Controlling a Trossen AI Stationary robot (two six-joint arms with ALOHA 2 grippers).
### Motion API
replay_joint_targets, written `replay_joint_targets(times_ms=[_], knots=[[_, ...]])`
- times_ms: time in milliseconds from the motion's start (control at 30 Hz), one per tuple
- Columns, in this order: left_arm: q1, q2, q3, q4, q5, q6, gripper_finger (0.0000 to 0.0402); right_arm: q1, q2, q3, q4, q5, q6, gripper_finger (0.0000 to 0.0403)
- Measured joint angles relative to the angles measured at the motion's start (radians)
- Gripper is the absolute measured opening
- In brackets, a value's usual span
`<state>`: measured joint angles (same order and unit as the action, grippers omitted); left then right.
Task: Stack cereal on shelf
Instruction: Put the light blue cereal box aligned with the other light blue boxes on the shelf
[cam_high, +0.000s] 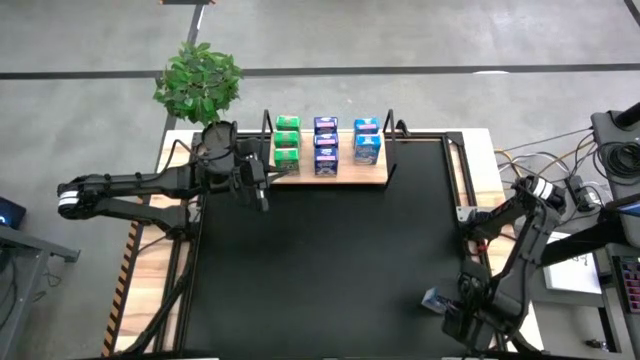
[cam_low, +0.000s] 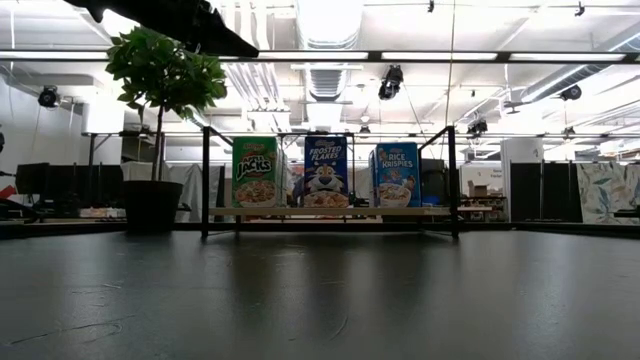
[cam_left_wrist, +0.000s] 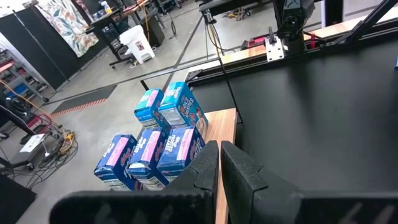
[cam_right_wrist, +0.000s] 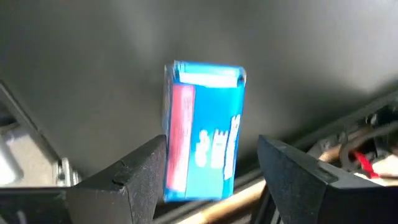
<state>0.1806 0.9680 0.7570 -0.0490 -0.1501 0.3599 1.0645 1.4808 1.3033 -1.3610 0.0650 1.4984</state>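
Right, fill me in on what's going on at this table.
The right gripper is open around a small blue cereal carton at the near right corner of the black table, not yet gripping it. The left gripper is shut, waiting beside the light wooden shelf, where green, purple and blue cartons already stand in three columns.

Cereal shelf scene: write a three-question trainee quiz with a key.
1. True or false: the left gripper has its jaws open.
2. How many columns of cereal stand on the shelf? A) two B) three C) five
3. What lies between the right gripper's jaws?

Key: 1. False, they are shut. 2. B. 3. A light blue carton, framed by open jaws, not clamped.
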Motion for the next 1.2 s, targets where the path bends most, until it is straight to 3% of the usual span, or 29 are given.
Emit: replay_joint_targets(times_ms=[167,600,1200], knots=[[0.0,0.0,0.0,0.0,0.0,0.0,0.0002,0.001,0.014,0.0,0.005,0.088,-0.008,0.024],[0.0,0.0,0.0,-0.004,0.0,-0.003,0.0002,0.0,0.075,0.0,0.008,0.093,-0.007,0.0234],[0.0,0.0,0.0,-0.018,0.0,-0.003,0.0001,-0.016,0.067,0.0,0.009,0.093,0.02,0.014]])
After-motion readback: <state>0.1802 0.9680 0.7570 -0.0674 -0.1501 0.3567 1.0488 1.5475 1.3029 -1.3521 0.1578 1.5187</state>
